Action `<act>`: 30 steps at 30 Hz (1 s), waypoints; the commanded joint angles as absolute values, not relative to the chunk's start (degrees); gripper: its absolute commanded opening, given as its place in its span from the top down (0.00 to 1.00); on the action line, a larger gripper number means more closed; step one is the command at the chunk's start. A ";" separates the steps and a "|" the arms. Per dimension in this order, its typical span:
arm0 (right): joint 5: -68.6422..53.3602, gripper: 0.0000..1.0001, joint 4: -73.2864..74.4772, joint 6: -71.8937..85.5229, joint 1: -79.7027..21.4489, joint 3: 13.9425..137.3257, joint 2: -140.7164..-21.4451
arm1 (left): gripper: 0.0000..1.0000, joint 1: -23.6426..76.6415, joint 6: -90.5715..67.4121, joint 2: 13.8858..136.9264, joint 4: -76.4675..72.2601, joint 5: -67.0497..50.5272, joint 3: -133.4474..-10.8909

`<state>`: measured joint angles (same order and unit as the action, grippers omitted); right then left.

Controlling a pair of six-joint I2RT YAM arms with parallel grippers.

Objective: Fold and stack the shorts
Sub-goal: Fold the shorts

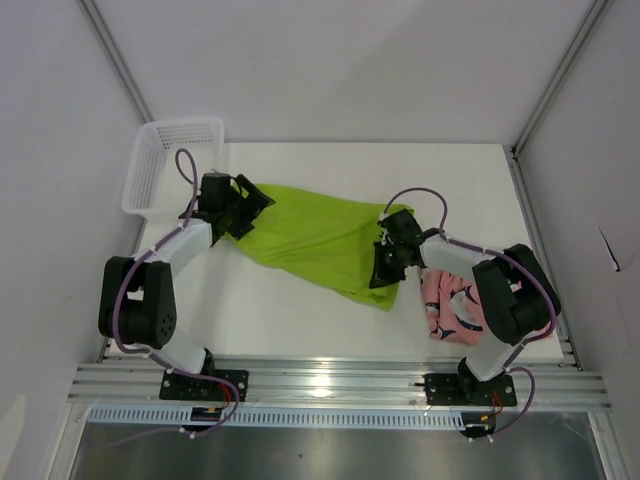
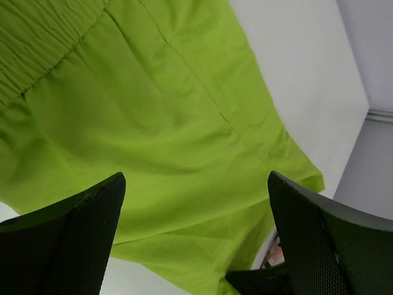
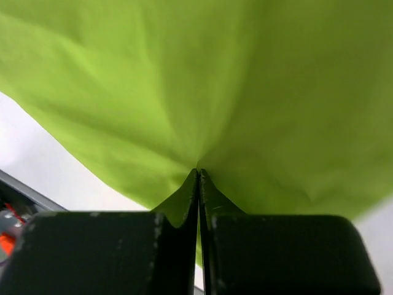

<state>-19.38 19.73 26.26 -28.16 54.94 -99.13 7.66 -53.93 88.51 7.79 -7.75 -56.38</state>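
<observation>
The lime green shorts [image 1: 320, 235] lie spread across the middle of the table, waistband end toward the left. My left gripper [image 1: 248, 205] stands open over that left end, the green cloth [image 2: 166, 123] filling the space between its wide-apart fingers [image 2: 73, 239]. My right gripper [image 1: 385, 262] is shut on the shorts' right part, with the green fabric [image 3: 202, 92] puckered into its closed tips [image 3: 198, 175]. The pink printed shorts [image 1: 450, 305] lie folded at the right, partly under the right arm.
A white mesh basket [image 1: 170, 160] stands at the back left corner of the white table [image 1: 300, 320]. Grey walls and metal frame posts enclose the table on three sides. A metal rail with the arm bases runs along the near edge.
</observation>
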 commanded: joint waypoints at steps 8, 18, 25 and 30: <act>-5.10 1.00 31.99 21.10 -28.39 52.47 -93.16 | 0.03 9.49 -51.16 96.32 6.24 -3.25 -63.81; -0.73 0.45 31.37 20.22 -31.19 52.12 -80.78 | 0.03 9.58 -48.70 93.52 7.30 -3.16 -64.16; 1.93 0.40 33.48 20.12 -34.98 52.64 -78.13 | 0.02 9.49 -46.23 93.07 9.75 -2.46 -65.83; -4.29 0.42 30.07 30.46 -34.10 47.83 -77.26 | 0.02 9.49 -45.88 94.57 10.81 -3.07 -66.80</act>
